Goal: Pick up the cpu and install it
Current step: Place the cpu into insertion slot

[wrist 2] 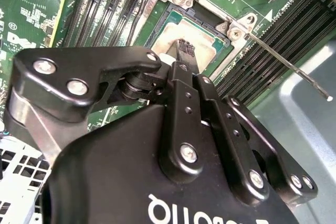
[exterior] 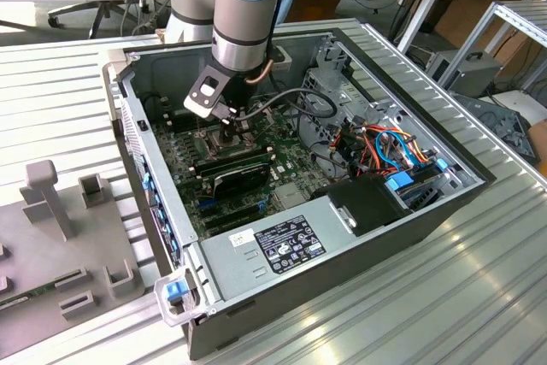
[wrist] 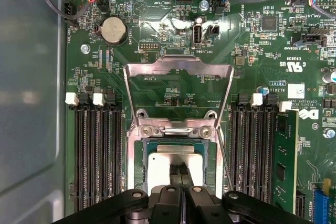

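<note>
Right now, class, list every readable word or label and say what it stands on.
The power supply label: too small to read.
Print on the motherboard: tiny, upside down, not reliably readable.
Lettering on the gripper: cut off at the picture's edge, unreadable.

The arm (exterior: 246,6) comes steeply down from the top of the exterior view, its grey and pale-blue wrist section nearly upright. The black gripper (exterior: 229,128) hangs at its lower end, pointing down. In both wrist views its two slim fingers (wrist: 174,174) (wrist 2: 184,48) are pressed together, tips side by side.
</note>
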You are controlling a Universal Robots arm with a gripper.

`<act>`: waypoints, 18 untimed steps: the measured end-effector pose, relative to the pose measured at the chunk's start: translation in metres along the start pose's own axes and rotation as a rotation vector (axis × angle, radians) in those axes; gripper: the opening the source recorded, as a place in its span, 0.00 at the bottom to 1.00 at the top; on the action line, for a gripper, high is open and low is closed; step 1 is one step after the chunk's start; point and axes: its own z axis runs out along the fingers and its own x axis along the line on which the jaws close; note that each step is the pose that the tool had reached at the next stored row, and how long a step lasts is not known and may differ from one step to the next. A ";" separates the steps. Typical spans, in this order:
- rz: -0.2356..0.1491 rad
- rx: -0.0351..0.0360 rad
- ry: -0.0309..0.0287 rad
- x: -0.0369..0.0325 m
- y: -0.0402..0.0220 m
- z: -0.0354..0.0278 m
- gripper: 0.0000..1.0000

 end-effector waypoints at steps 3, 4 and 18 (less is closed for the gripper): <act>0.000 -0.0006 0.0009 0.0002 0.0001 -0.0011 0.11; 0.000 -0.0010 0.0015 0.0004 0.0002 -0.0035 0.11; 0.000 -0.0012 0.0003 0.0016 0.0011 -0.0563 0.11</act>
